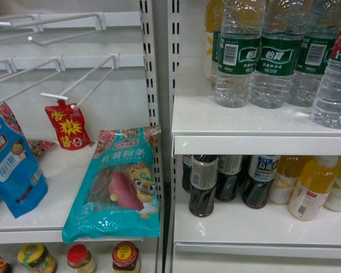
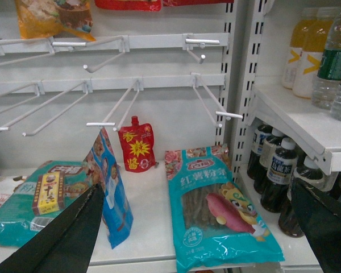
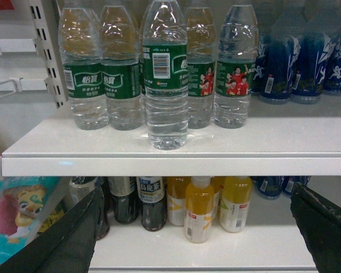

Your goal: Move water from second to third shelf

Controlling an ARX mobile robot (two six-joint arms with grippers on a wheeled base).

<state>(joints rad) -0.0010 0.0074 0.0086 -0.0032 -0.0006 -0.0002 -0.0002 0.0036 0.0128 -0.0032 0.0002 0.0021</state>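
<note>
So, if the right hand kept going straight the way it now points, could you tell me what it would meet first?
Probably the white shelf's front edge, just under the nearest water bottle; the open right hand aims roughly there, though depth is unclear.

Front water [image 3: 166, 74] unobstructed; neighbour bottles [image 3: 105, 74] crowd behind, both sides.

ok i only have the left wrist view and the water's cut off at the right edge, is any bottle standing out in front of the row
Observer: Yes. In the right wrist view one water bottle stands ahead of the row, near the front edge of the shelf, barcode facing the camera.
Operator: whats right of the water
Observer: Dark blue bottles fill the same shelf on that side.
Operator: is the right gripper on anything
Observer: No. The right gripper is open and holds nothing, with its fingers low at either side of that view.
</note>
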